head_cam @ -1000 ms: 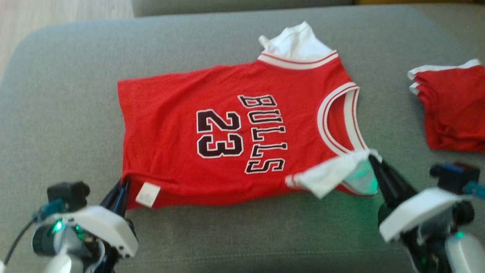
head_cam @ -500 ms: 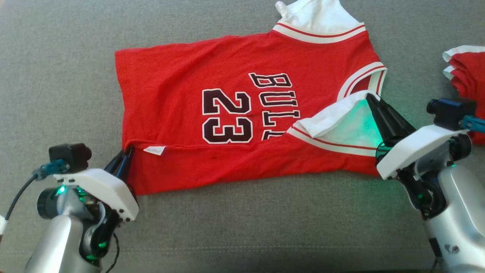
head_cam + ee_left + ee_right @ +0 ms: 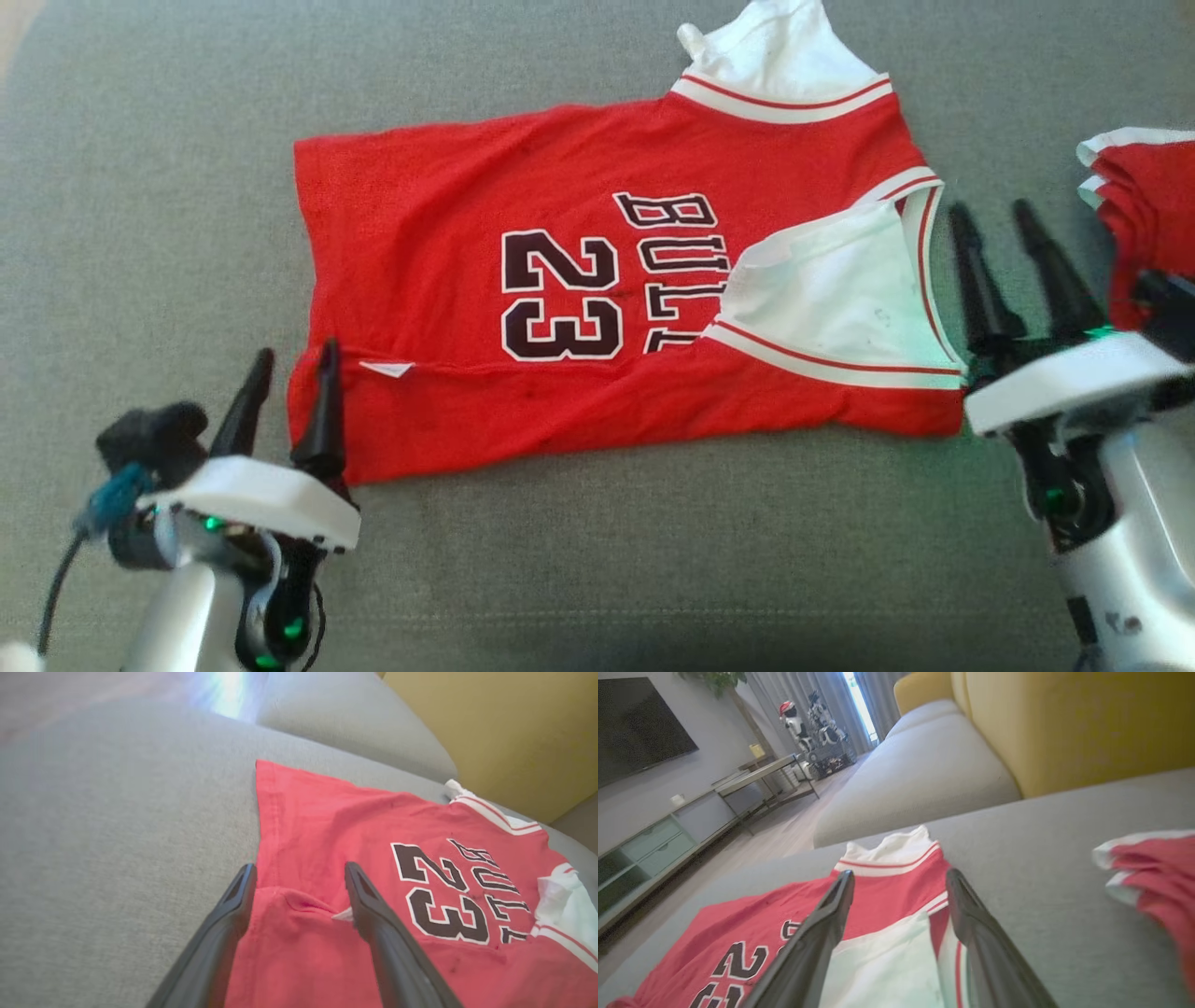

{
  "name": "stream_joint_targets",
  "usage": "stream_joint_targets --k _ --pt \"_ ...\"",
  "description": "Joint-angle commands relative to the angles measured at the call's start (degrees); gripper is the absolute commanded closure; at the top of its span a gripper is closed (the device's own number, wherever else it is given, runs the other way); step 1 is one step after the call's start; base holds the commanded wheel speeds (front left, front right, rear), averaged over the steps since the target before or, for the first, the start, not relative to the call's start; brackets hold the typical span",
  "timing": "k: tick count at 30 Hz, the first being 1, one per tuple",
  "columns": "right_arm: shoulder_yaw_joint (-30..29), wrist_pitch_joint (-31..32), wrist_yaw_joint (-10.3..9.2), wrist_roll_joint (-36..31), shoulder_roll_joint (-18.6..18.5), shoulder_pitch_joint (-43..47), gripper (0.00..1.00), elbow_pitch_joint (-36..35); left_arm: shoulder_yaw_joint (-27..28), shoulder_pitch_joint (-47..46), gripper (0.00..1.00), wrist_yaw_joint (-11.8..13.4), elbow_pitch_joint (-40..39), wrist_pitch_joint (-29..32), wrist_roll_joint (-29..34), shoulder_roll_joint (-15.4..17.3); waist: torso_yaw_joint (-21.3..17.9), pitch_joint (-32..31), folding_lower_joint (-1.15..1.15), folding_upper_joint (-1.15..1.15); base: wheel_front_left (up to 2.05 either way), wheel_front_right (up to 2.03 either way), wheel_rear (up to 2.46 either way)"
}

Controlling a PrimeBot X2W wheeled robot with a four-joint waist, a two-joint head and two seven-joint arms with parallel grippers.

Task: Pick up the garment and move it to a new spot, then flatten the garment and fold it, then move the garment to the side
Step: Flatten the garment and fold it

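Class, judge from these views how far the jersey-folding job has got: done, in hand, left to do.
Done: the jersey lies flat on the grey cushion, its near edge folded up over the lettering. In hand: nothing; the left tool and right tool stand open at either end. Left: likely more folds, then moving it aside.

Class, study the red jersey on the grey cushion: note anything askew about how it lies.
The jersey has its near edge folded over, hiding part of the lettering. At the right a shoulder flap lies flipped, white inside showing, and a small white tag pokes out at the fold's left end.
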Motion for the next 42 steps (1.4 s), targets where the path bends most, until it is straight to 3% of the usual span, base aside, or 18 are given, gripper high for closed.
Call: stream_joint_targets --k 1,6,14,25,42 --pt "-1.2 -2.6 0.21 -3.2 0.7 1.4 0.0 -3.0 2.8 -0.6 0.0 1.0 -2.7 -3.6 1.8 0.5 -0.1 -0.8 0.0 0.0 0.0 0.0 0.0" --pt "-6.1 -6.5 0.21 -13.7 4.4 5.4 0.0 -7.9 3.0 0.3 0.0 3.0 -4.6 -10.7 6.2 -0.6 -0.4 -3.0 0.0 0.0 0.0 0.0 0.0" --pt "-8.7 -6.2 0.21 -24.7 9.5 14.8 0.0 -15.4 2.4 3.8 0.0 2.9 -7.3 -12.0 13.6 -1.1 -0.8 -6.1 0.0 0.0 0.0 0.0 0.0" --pt "-9.3 -4.8 0.21 -26.3 12.0 21.3 0.0 -16.9 1.8 8.4 0.0 1.1 -2.9 -12.0 16.1 -2.0 -1.3 -8.8 0.0 0.0 0.0 0.0 0.0" --pt "-10.7 -2.6 0.21 -26.5 12.9 20.6 0.0 -14.1 2.0 6.2 0.0 -1.6 1.2 -11.5 16.2 -2.2 -0.8 -7.1 0.0 0.0 0.0 0.0 0.0"
